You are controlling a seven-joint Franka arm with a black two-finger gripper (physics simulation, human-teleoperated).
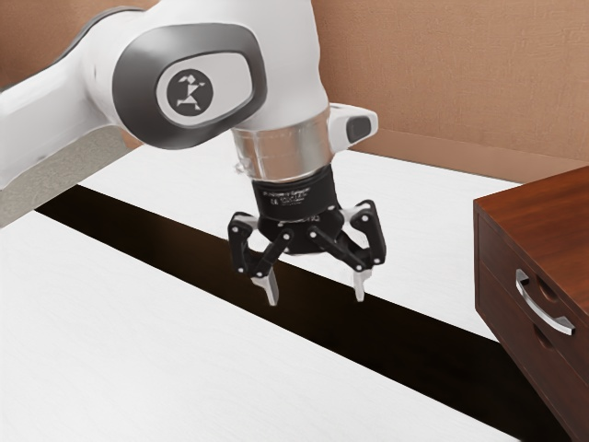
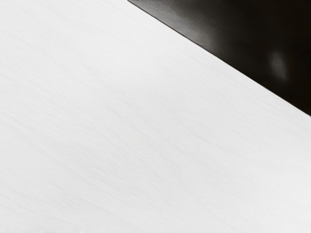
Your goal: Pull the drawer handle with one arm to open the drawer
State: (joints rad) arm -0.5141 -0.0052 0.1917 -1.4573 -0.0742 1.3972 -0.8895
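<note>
A dark reddish-brown wooden drawer cabinet (image 1: 538,221) stands at the exterior view's right edge. Its upper drawer front carries a curved silver handle (image 1: 543,306), and the drawer sits flush with the cabinet. My black gripper (image 1: 314,291) hangs above the middle of the table, well off to the exterior view's left of the handle. Its fingers point down and stand apart with nothing between them, so it is open.
The table top is white (image 1: 138,350) with a wide black stripe (image 1: 405,331) running diagonally across it, also seen under my hand in the wrist view (image 2: 252,43). A brown wall (image 1: 460,64) closes off the back.
</note>
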